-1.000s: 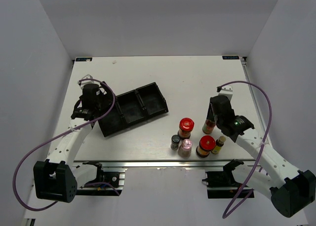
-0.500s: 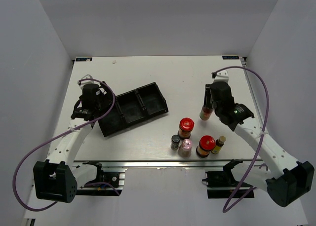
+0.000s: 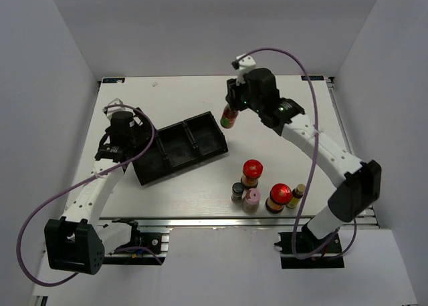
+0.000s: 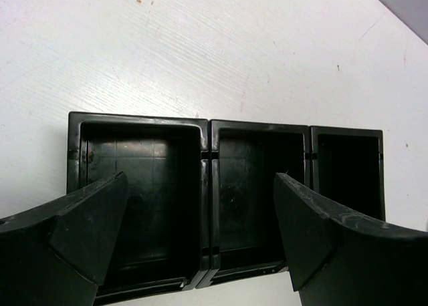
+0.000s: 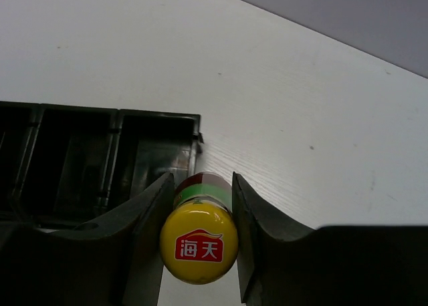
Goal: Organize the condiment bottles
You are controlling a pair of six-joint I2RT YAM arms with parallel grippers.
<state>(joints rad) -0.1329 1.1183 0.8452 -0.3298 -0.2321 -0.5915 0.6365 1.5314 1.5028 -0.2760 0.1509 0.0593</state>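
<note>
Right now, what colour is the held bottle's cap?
The bottle's cap is yellow with a red logo; clearest in the right wrist view.

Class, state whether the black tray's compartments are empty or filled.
Empty: all three compartments of the tray show bare black floors; nothing sits inside.

Overhead view plus two close wrist views, tray shared

Right gripper jaws clamped on slim sauce bottle, right at black tray's right end. Left gripper at tray's left end. Clustered near worktop front edge: red-lidded jar, second red-lidded jar, dark-capped jar, pink-capped jar, yellow-capped bottle.
</note>
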